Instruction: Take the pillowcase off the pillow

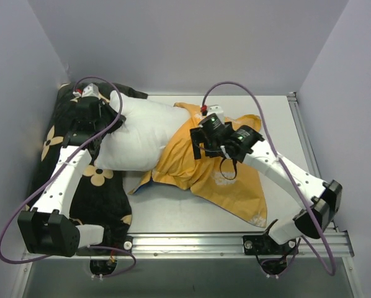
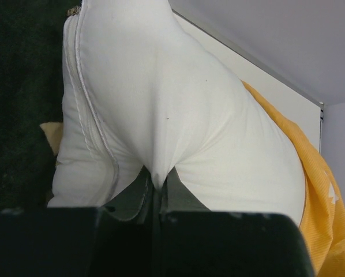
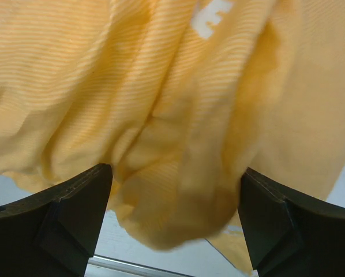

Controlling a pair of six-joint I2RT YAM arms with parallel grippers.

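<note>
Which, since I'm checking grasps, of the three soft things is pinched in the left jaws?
The plain white pillow: the left gripper has its jaws shut on a fold of it. The orange pillowcase and flowered black cushion lie outside them.

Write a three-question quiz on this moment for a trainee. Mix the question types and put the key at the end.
1. True or false: the left claw is shut on a pinch of the white pillow.
2. Which colour of the pillowcase faces up in the top view? A) bright blue B) orange-yellow C) black
3. Fill in: in the right wrist view, the right claw stands ____, with pillowcase fabric hanging between its fingers.

Key: 1 true; 2 B; 3 open.
</note>
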